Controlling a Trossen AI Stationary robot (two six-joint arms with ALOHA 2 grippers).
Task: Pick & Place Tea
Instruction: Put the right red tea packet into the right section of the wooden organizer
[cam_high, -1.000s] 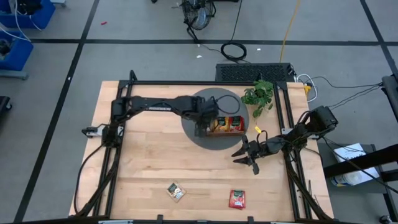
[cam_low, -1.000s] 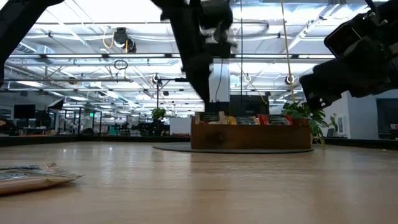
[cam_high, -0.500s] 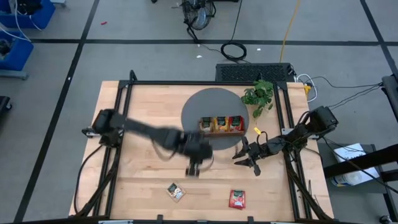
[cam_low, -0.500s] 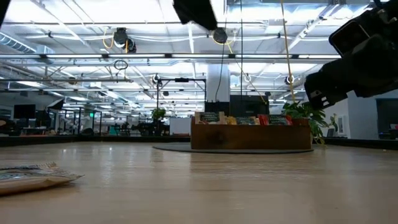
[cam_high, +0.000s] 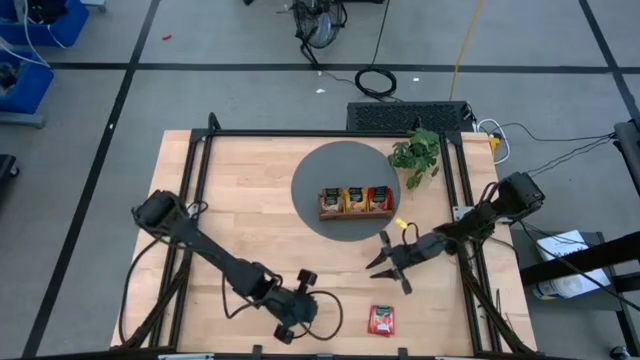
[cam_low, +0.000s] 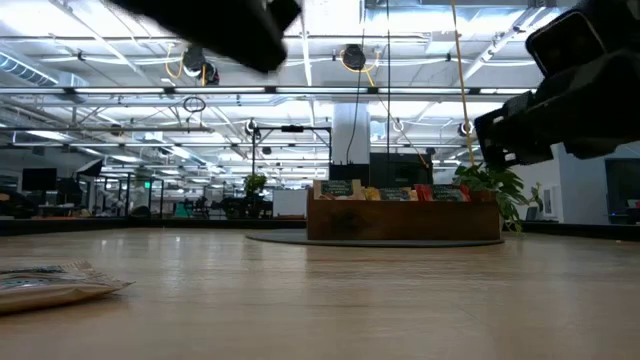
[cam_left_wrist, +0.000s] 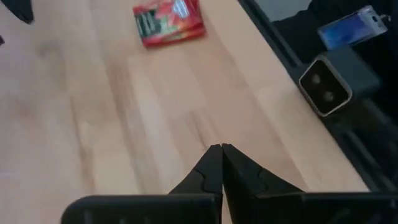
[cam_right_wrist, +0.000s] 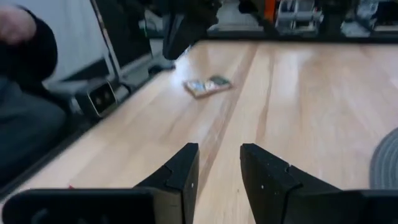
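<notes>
A beige tea sachet (cam_right_wrist: 208, 86) lies flat on the wood near the table's near edge, also low in the low view (cam_low: 50, 285). My left arm covers it in the high view. A red tea sachet (cam_high: 382, 319) lies flat to its right (cam_left_wrist: 168, 22). More sachets stand in the wooden tray (cam_high: 355, 201) on the round grey mat (cam_high: 310, 180). My left gripper (cam_left_wrist: 221, 149) hangs shut and empty above the near edge (cam_high: 296, 316), close by the beige sachet. My right gripper (cam_high: 385, 263) stands open and empty right of centre (cam_right_wrist: 217, 165).
A leafy plant (cam_high: 418, 152) stands at the mat's far right. A small camera block (cam_left_wrist: 328, 84) sits at the table's near edge. A person's dark sleeve (cam_right_wrist: 25, 56) shows beyond that edge. Bare wood lies between the mat and the two loose sachets.
My left gripper has swung quickly from the tray across the table's middle down to the near edge, where it now covers the beige sachet in the high view. My right gripper has shifted a little toward the near edge. Both loose sachets lie where they were.
</notes>
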